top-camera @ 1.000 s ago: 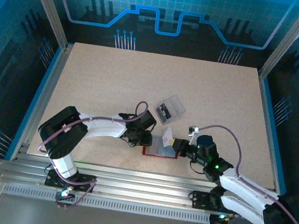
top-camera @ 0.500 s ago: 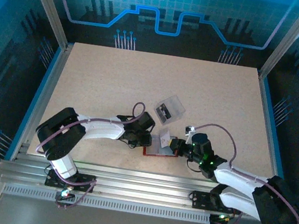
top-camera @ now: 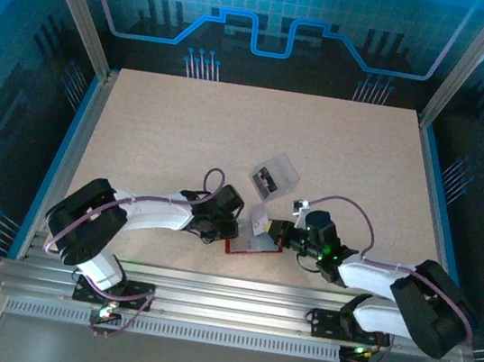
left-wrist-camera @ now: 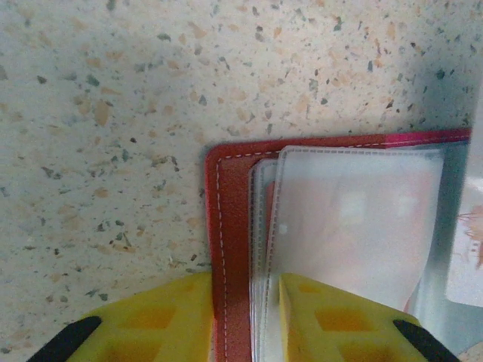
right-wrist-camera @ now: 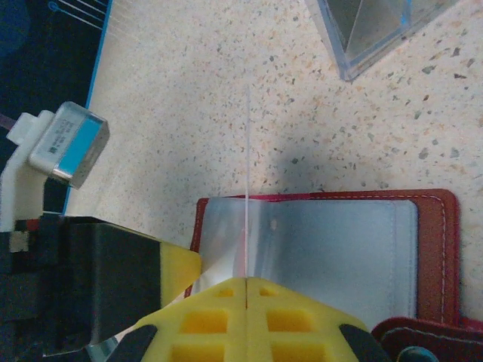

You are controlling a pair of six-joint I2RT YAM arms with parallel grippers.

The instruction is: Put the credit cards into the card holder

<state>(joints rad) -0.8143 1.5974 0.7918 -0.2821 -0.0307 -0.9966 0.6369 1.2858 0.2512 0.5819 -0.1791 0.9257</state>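
The red card holder lies open near the table's front edge, its pale grey pockets facing up. My left gripper is part open over its left side, the yellow fingers apart over the red cover and the pocket leaves. My right gripper is shut on one credit card, seen edge-on as a thin line standing upright over the left pockets. From above the card looks pale, and it sits between the two grippers, with my right gripper at its right.
A clear plastic box holding something dark stands just behind the card holder; its corner is above my right gripper. The table's front edge runs close below the card holder. Open tabletop lies behind and to both sides.
My right arm has moved slightly left, keeping the card over the card holder. The left gripper and the card holder have shifted slightly left.
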